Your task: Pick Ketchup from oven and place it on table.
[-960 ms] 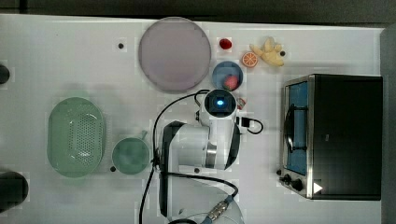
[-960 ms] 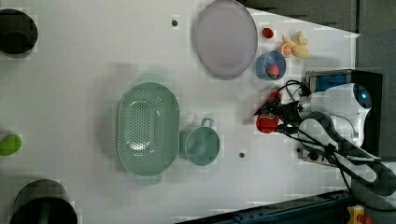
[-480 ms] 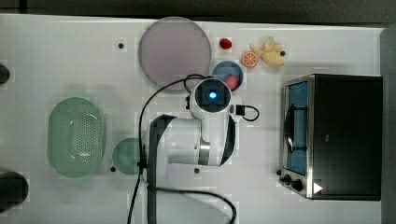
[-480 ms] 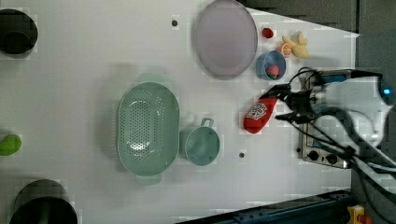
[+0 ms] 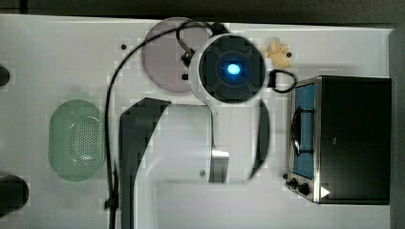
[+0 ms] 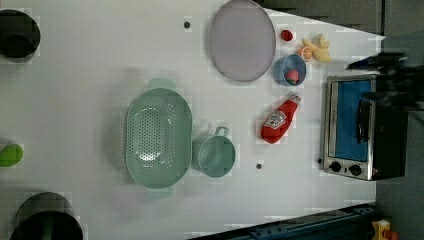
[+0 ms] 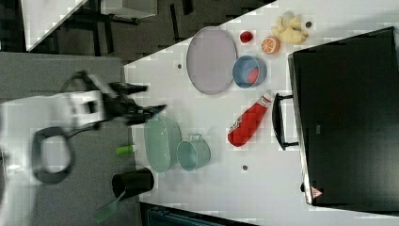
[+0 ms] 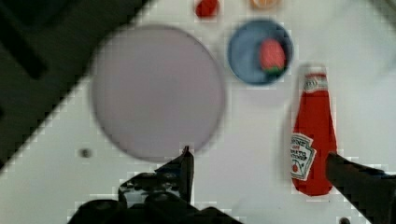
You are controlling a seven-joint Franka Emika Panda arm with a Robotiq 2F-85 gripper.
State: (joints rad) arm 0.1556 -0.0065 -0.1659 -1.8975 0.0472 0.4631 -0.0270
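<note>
The ketchup (image 6: 279, 120) lies flat on the table (image 6: 90, 75), just beside the oven (image 6: 362, 125), likely because the job is done. The gripper (image 8: 261, 161) is wide and holds nothing.

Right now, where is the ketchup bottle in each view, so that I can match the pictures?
Top view: not to be seen; the arm covers the middle of the table.
Left view: the ketchup bottle lies on the table, between the green cup and the oven.
Right view: it lies beside the oven handle.
Wrist view: it lies below the blue bowl.
Shared landmark: the blue bowl, near its cap.
</note>
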